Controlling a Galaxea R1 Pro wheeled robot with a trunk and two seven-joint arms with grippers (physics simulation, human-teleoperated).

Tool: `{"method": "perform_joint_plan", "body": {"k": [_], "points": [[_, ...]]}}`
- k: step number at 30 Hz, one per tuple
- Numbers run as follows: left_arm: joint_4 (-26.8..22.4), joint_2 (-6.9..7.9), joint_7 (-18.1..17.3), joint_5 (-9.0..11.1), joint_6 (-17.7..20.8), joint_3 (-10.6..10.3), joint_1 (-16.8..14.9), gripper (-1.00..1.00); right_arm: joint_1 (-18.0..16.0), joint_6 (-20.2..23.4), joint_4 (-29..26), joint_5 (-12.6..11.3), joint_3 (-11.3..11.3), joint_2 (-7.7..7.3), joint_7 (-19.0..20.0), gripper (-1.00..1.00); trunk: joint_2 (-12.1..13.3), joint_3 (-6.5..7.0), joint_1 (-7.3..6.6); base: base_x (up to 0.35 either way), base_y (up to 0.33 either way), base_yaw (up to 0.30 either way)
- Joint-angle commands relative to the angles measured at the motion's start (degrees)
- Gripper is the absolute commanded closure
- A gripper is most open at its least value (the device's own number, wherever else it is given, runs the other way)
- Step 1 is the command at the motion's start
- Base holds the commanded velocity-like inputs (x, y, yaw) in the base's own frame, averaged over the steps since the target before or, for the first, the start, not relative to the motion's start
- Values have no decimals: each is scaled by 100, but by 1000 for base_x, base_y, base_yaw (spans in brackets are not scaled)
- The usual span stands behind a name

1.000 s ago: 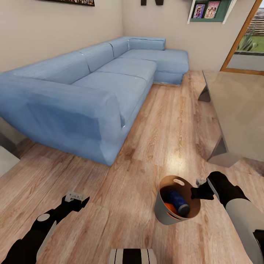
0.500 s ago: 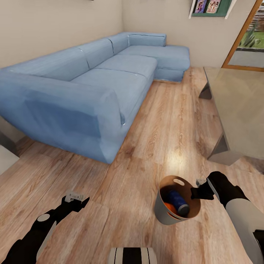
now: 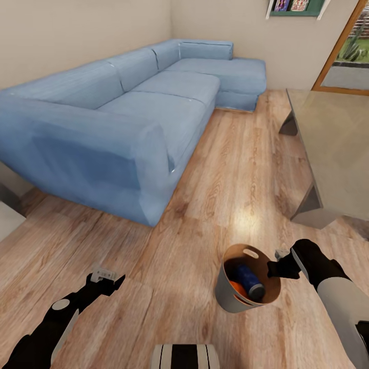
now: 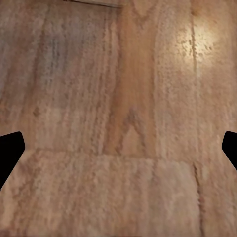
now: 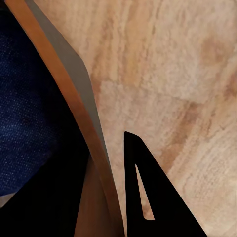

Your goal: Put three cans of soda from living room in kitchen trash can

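Small round copper-brown bin with grey outer wall (image 3: 230, 297) hangs tilted just above the wood plank floor (image 3: 215, 205), in front of the robot on its right. Inside: dark blue soda can with silver top (image 3: 250, 282) lying on its side, and bright orange soda can (image 3: 236, 289) under it. Third can not visible, probably buried.

Right gripper (image 3: 279, 268) is pinched on the bin's rim at the right-hand edge. Right wrist view confirms it: copper rim (image 5: 74, 108) runs between the fingers, one dark finger (image 5: 153, 197) outside the wall, blue can (image 5: 29, 98) inside.

Handling, my read: bin is thin-walled, light, stiff enough; glossy inside likely slick. A one-point rim hold lets it swing and tilt, and loose cans roll and shift the load. The cut-out handle slot (image 3: 250, 253) on the far rim would be a better hold. Keep base moves smooth.

Left gripper (image 3: 105, 279) holds nothing, fingers spread wide over bare floor; the fingertips (image 4: 10, 150) sit at the frame edges in the left wrist view.

Surroundings: long light-blue corner sofa (image 3: 128, 118) left, glass-topped low desk (image 3: 333, 138) right.
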Motion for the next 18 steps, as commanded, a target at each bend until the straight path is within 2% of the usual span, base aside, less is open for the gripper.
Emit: {"method": "perform_joint_plan", "body": {"k": [1, 18], "points": [[2, -1, 0, -3, -15, -3, -3, -100, 8, 0, 13, 23, -19, 59, 16, 100, 1, -2, 3, 0, 0, 0], [2, -1, 0, -7, -48, -3, -3, -100, 8, 0, 13, 23, -19, 35, 16, 100, 1, -2, 3, 0, 0, 0]]}}
